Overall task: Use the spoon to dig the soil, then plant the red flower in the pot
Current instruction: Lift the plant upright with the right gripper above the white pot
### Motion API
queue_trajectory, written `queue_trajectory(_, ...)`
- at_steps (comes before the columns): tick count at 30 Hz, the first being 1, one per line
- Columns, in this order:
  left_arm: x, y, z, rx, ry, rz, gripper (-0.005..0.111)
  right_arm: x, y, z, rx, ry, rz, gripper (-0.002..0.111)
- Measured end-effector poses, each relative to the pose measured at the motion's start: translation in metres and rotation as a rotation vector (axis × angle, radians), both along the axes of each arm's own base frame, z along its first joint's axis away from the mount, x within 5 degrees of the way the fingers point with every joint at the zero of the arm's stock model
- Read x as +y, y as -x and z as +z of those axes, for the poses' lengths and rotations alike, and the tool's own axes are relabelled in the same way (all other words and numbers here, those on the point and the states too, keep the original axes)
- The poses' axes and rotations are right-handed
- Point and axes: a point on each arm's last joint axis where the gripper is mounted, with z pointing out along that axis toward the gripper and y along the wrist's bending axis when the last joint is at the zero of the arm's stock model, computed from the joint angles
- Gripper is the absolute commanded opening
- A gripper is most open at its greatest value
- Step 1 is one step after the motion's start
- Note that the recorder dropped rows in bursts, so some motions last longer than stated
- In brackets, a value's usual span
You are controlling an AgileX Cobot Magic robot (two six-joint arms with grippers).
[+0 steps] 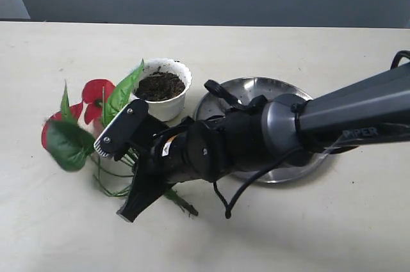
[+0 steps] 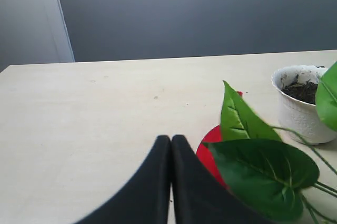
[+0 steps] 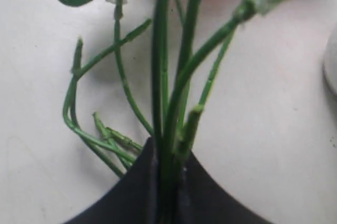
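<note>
The right arm (image 1: pixel 349 115) is a tapering grey link with white "PIPER" lettering (image 1: pixel 360 133) along its 6 o'clock edge. It joins glossy black wrist housings (image 1: pixel 211 150). A thin black cable (image 1: pixel 246 189) loops at 6 o'clock of the wrist. The right pincer (image 1: pixel 116 178) has flat black fingers, one with silver screws (image 1: pixel 130 111) and a pale toothed edge (image 1: pixel 106 143). The left pincer (image 2: pixel 171 142) shows two matte black, curved fingers.

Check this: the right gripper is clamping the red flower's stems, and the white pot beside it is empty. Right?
Not empty: the white pot holds soil, as the exterior view shows. The right gripper does clamp the red flower's stems.
</note>
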Motion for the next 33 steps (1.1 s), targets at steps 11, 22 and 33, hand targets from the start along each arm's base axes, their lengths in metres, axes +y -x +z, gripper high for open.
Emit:
queue_trajectory(11, 0.0, 0.0, 0.0, 0.0, 0.0, 0.0, 0.0, -0.011, -0.021, 0.161, -0.423, -0.673, -0.273, -0.001)
queue_trajectory(22, 0.0, 0.0, 0.0, 0.0, 0.0, 0.0, 0.0, -0.034, -0.101, 0.12, -0.456, -1.035, -0.568, -0.001)
queue_trajectory(33, 0.0, 0.0, 0.0, 0.0, 0.0, 0.0, 0.0, -0.017, -0.126, 0.066, -0.357, -1.057, -0.505, -0.001)
